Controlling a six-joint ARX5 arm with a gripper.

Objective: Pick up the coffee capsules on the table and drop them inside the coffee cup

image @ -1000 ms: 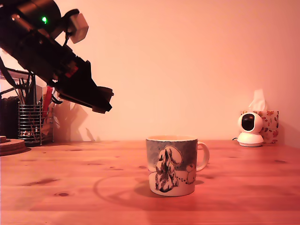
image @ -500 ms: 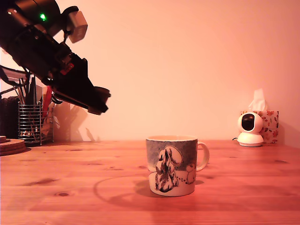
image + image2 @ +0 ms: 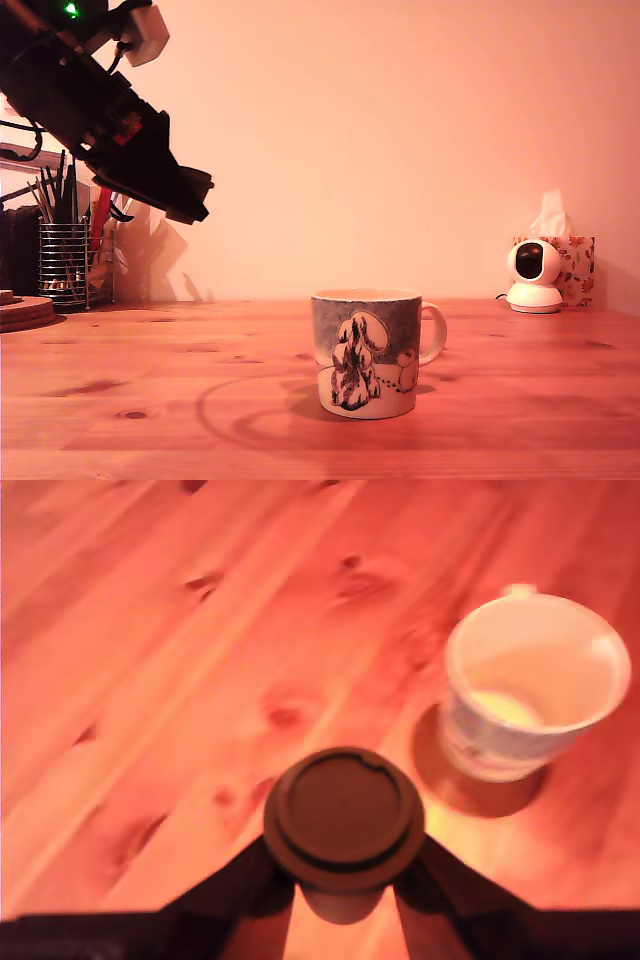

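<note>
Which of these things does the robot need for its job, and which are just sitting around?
For the job: the hand, gripping the coffee capsule; the white mug; the table.

Just lying about: wire pen holder, little white camera, tissue box, round wooden disc at the exterior view's left edge.
</note>
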